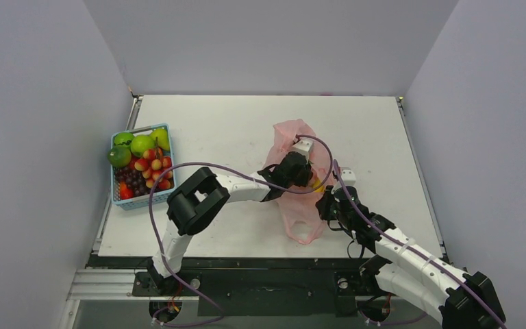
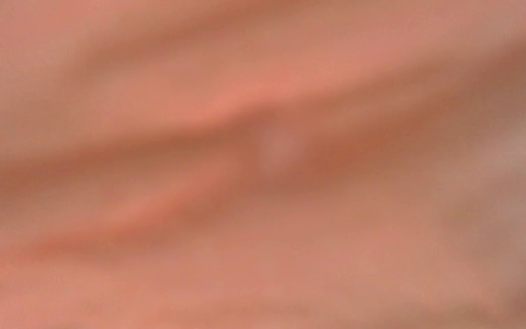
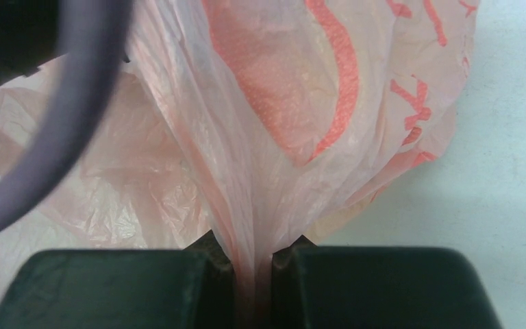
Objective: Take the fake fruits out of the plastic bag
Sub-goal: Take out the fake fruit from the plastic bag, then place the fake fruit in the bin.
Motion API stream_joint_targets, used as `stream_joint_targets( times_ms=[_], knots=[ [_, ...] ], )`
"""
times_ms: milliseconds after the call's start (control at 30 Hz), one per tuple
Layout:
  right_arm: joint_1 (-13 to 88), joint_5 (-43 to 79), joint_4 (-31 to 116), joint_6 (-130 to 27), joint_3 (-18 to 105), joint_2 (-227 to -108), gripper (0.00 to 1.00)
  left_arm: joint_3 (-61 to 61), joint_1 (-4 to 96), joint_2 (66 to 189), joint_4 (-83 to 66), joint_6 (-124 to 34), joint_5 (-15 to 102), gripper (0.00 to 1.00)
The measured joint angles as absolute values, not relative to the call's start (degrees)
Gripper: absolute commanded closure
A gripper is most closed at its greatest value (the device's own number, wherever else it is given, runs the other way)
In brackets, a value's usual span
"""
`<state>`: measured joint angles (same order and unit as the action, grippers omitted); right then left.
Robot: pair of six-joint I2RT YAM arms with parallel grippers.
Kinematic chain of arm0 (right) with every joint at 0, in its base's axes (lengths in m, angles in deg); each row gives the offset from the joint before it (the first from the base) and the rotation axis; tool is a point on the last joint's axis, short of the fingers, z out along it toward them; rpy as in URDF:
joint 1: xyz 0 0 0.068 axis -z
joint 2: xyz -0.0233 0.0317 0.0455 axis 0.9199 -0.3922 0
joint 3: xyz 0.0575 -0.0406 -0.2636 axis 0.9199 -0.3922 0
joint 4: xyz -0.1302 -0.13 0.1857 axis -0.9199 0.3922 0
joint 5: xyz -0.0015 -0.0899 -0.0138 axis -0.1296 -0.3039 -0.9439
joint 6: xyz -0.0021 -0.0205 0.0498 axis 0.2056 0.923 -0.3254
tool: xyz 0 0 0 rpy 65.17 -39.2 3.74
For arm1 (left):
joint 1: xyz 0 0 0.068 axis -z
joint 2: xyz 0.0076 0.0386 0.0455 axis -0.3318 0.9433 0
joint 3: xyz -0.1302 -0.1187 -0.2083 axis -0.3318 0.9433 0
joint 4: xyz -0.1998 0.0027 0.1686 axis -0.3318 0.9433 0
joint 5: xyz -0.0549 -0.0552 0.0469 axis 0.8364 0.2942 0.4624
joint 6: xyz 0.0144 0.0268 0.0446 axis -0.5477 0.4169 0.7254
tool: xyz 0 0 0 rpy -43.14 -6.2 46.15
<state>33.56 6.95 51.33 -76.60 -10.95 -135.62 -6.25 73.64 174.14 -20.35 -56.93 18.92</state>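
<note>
1. The right gripper (image 3: pixel 253 269) has its jaws closed on a gathered fold of the plastic bag (image 3: pixel 281 103), the film pinched between both fingers.
2. The left gripper (image 1: pixel 296 168) sits at the bag's upper part. Its wrist view shows only blurred pink film, so the jaw state cannot be told.
3. The bag lies on the table (image 1: pixel 233 123), right of centre. Its red printing is unreadable.
4. A yellow patch (image 1: pixel 317 184) shows at the bag between the grippers.
5. Green, red-yellow and dark fake fruits (image 1: pixel 144 161) fill the blue basket (image 1: pixel 137 203) at the table's left edge.
</note>
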Motion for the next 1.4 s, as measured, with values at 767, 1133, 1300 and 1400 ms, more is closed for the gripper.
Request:
stream_joint_targets(
  times_ms=[767, 1133, 1300, 1400],
  knots=[
    [33.56, 5.68, 51.35, -76.77, -10.97, -134.00, 1.00, 12.50, 70.36, 152.35, -25.05, -61.52, 62.26, 1.00],
    [33.56, 5.71, 51.35, -76.77, -10.97, -134.02, 1.00, 23.69, 72.13, 131.59, -21.90, -55.23, 50.52, 1.00],
    [33.56, 5.73, 51.33, -76.75, -10.97, -134.77, 1.00, 26.10, 77.66, 120.26, -12.76, -51.97, 23.20, 1.00],
    [33.56, 5.75, 51.35, -76.75, -10.97, -135.20, 1.00, 28.70, 77.57, 112.68, -5.97, -52.36, 11.05, 1.00]
  ],
)
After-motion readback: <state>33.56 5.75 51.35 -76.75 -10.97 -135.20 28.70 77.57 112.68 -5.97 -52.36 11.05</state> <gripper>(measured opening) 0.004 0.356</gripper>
